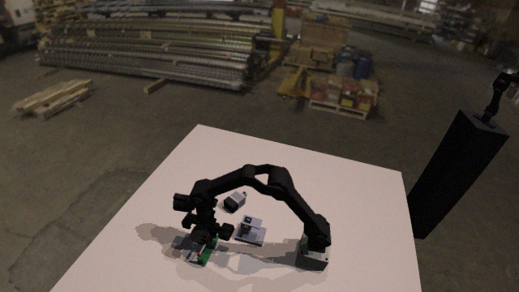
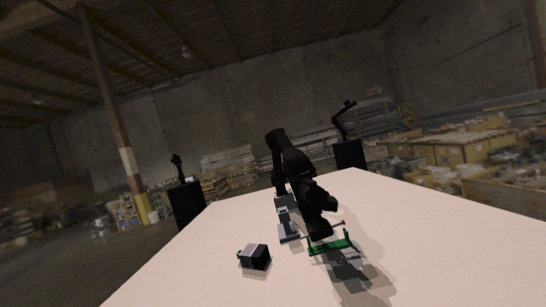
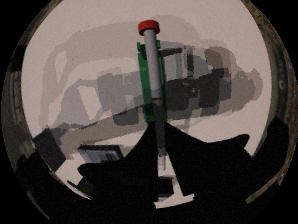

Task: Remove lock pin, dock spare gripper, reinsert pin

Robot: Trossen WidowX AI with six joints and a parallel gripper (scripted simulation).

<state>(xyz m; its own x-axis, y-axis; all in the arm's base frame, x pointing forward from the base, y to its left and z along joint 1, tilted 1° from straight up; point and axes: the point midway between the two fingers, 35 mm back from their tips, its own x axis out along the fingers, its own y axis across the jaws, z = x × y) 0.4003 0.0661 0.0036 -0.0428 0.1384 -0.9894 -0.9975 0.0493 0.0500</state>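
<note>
My gripper [image 2: 321,237] [image 3: 157,124] is shut on the lock pin [image 2: 337,224] [image 3: 153,65], a grey rod with a red head, and holds it above the green cradle [image 1: 209,255] [image 2: 331,246] [image 3: 144,80]. The pin runs roughly along the cradle, its red head toward the far post in the wrist view; contact with the posts cannot be made out. The grey mount [image 1: 258,236] [image 2: 288,233] stands apart, with no pin seen through its socket. The spare gripper [image 1: 235,201] [image 2: 254,257], a grey and black block, lies on the table away from the mount.
The white table [image 1: 357,203] [image 2: 426,239] carries everything. The arm's base [image 1: 313,257] stands to the right of the mount in the top view. The arm arches over the table behind the mount in that view. Black pedestals with other arms stand off the table.
</note>
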